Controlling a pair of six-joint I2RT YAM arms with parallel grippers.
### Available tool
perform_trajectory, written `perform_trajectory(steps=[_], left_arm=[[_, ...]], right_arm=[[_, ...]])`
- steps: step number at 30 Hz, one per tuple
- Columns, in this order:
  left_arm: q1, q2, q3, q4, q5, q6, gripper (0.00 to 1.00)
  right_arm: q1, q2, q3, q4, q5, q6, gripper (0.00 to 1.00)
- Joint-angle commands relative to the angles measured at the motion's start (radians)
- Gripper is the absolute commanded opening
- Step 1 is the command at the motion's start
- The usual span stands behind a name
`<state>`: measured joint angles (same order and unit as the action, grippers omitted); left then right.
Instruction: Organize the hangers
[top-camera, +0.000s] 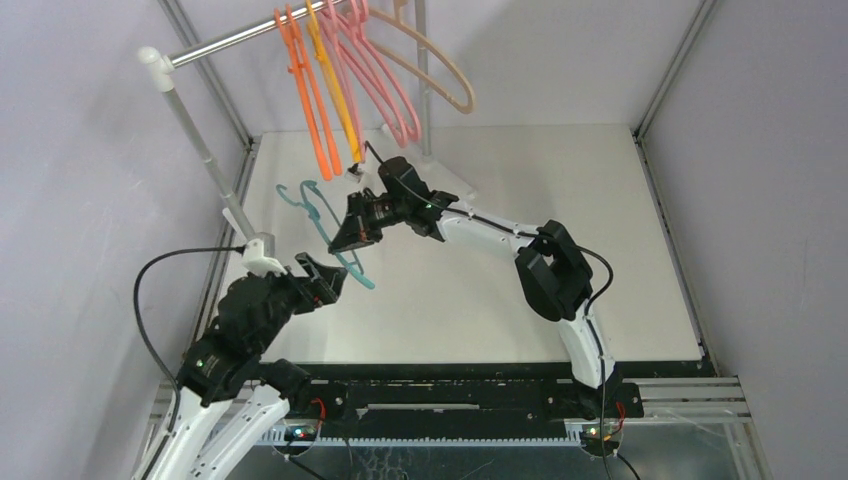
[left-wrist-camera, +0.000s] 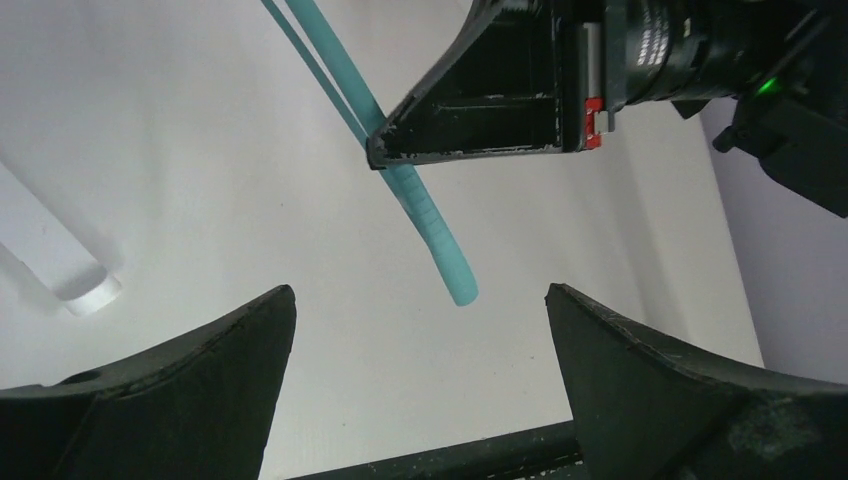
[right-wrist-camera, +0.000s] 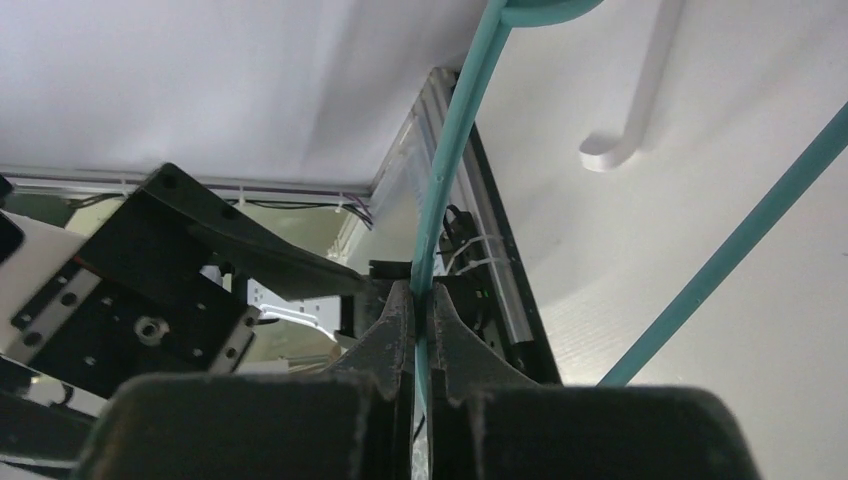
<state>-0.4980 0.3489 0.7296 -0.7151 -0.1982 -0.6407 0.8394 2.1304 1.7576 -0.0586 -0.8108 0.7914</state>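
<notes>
White table (top-camera: 500, 300); right fingers (right-wrist-camera: 390, 340) clench teal hanger (left-wrist-camera: 430, 220); left fingers (left-wrist-camera: 200, 380) spread nearby; rail (top-camera: 235, 42) behind.

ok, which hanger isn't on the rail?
The teal hanger, pinched between the right fingers; the orange hangers, pink hangers and beige hanger all hang from the rail.

The right gripper (top-camera: 347, 236) covers the middle of the teal hanger (top-camera: 362, 276), so from above the gripped spot is hidden. In the right wrist view, the hanger's hook runs off the top edge beyond the fingertips. Above the gripper, the hung hangers (top-camera: 318, 130) and rail (top-camera: 225, 43) are cropped at the top.
</notes>
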Motion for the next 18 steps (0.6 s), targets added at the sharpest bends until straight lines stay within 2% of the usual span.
perform_trajectory(steps=[1,8,18], left_arm=[[-0.027,0.068,-0.011,0.105,-0.02,-0.026,1.0],[-0.098,0.16,0.005,0.142,-0.082,-0.07,0.99],[-0.314,0.275,-0.024,0.144,-0.373,-0.184,0.99]], right_arm=[[0.009,0.026,0.07,0.094,-0.017,0.091,0.0],[0.015,0.007,0.082,0.13,-0.003,0.121,0.0],[0.026,-0.039,0.094,0.168,0.005,0.178,0.0]])
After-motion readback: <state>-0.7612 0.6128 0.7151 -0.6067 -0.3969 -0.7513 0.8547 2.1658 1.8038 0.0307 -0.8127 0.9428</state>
